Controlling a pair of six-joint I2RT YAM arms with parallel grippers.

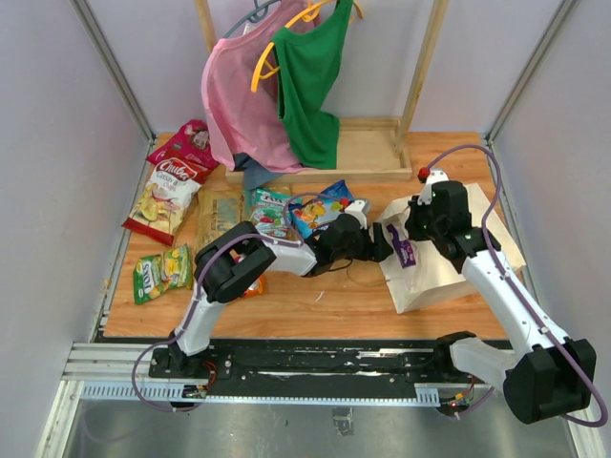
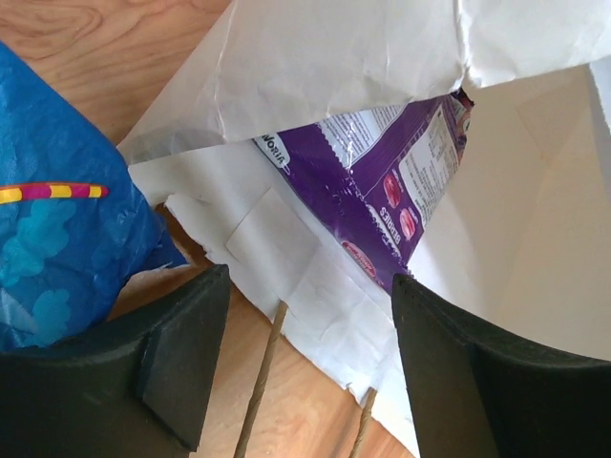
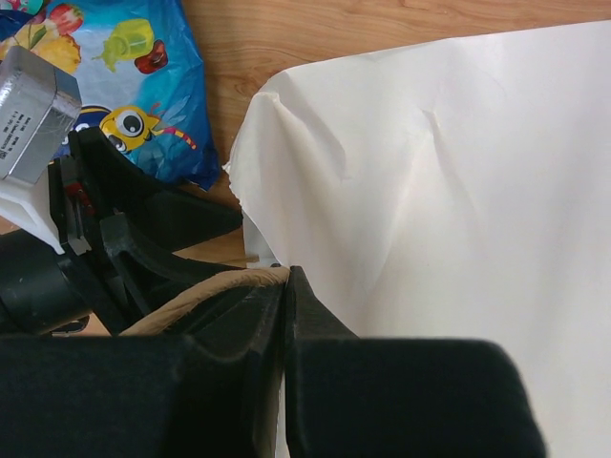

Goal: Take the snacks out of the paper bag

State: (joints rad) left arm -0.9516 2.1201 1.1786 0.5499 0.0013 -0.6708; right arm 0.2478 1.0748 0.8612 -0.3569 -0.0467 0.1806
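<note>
The paper bag (image 1: 453, 258) lies on its side at the right, its mouth facing left. A purple snack packet (image 1: 403, 250) pokes out of the mouth; in the left wrist view it (image 2: 382, 181) lies just inside, under the lifted upper wall. My left gripper (image 2: 310, 286) is open and empty at the mouth (image 1: 382, 243), just short of the packet, above the bag's lower lip and twisted handle (image 2: 260, 382). My right gripper (image 3: 286, 275) is shut on the bag's upper lip by its handle, holding the mouth up (image 1: 420, 218). A blue packet (image 2: 57, 239) lies to the left.
Other packets lie on the table's left half: blue (image 1: 320, 205), teal (image 1: 270, 212), red-and-white (image 1: 167, 196), red (image 1: 186, 143), yellow-green (image 1: 160, 272). A wooden rack base (image 1: 368, 153) with hanging pink (image 1: 239, 105) and green (image 1: 310, 76) garments stands at the back.
</note>
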